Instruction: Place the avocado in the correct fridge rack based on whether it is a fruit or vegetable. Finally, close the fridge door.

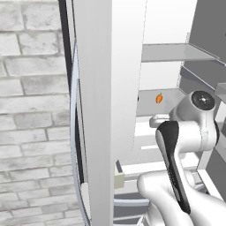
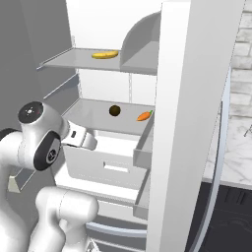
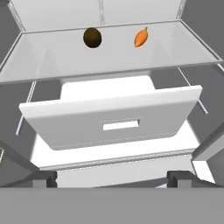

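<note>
Dark brown oval avocado (image 3: 92,37) rests on pale-grey fridge rack (image 3: 52,61), left of small orange item (image 3: 141,37). Two-finger gripper (image 3: 112,178) released, empty (jaws wide apart). Risk: arm clips open white fridge door (image 2: 189,123) when closing.

1 avocado (image 3: 92,37), 1 orange item (image 3: 140,37), 1 banana (image 2: 105,54) — 2 shelves, 1 drawer (image 3: 111,118).

I'm seeing a whitewashed brick wall (image 1: 31,88) standing left of the fridge | an open white fridge door (image 2: 189,123) rising tall at right | a white drawer (image 3: 109,120) sitting pulled out under the shelves | a marbled counter (image 2: 236,147) lying beyond the door, dark cabinet front (image 2: 231,206) below it.
</note>
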